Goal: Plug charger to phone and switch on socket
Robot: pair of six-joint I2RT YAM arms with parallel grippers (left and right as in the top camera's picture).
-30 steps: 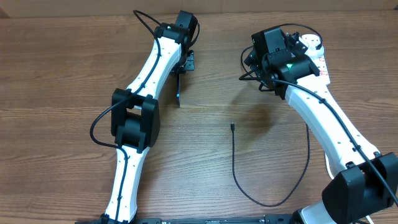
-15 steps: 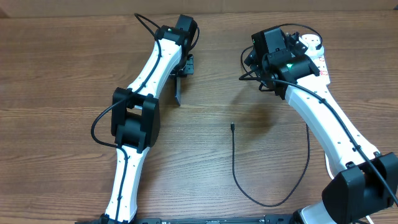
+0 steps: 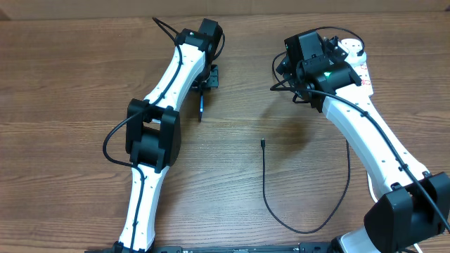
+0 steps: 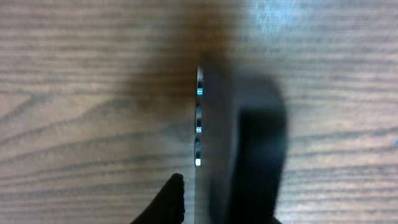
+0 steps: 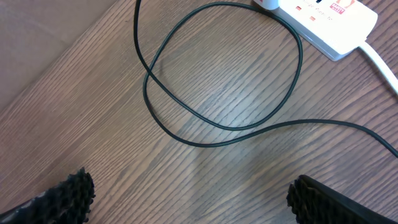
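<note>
Left gripper (image 3: 204,86) hangs over the phone (image 3: 201,104), which shows from above as a thin dark sliver turned on edge. One dark finger (image 4: 169,200) sits just beside the phone's lit edge, but the blurred wrist view does not show whether the phone is clamped or loose. Right gripper (image 5: 193,202) is spread wide above the table (image 3: 63,105) with nothing between its fingertips, near the white socket (image 5: 323,22) at the far right — the charger (image 3: 263,172) loops in front of the socket and trails down the wood, its small tip lying well apart from the phone.
</note>
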